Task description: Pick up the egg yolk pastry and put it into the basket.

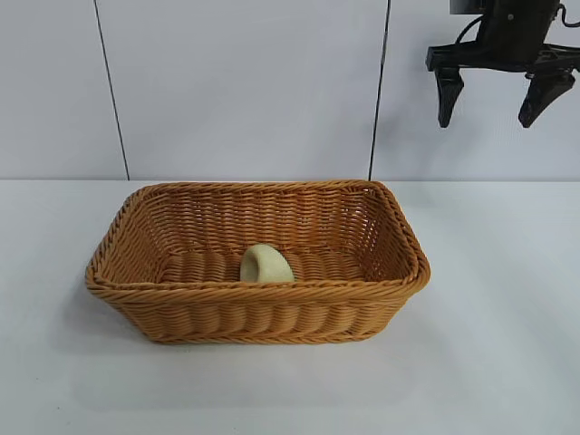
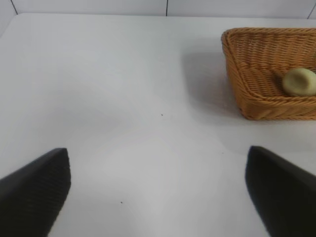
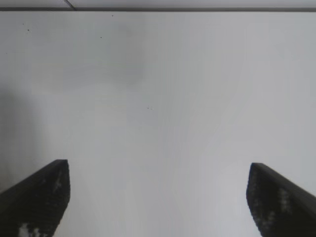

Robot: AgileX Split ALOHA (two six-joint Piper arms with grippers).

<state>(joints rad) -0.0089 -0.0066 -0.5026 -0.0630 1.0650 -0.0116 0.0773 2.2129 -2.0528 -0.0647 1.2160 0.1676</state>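
Pale yellow-cream, the egg yolk pastry (image 1: 265, 264) lies tipped on its side on the floor of the basket (image 1: 172, 313), against the near wall (roughly mid-length). The orange-brown wicker basket sits on a white table (image 1: 498, 362). High at the far right, clear of the basket, the right gripper (image 1: 494, 101) hangs with fingers spread and empty. The left gripper (image 2: 158, 190), seen only by its wrist camera, is also spread wide over bare table.
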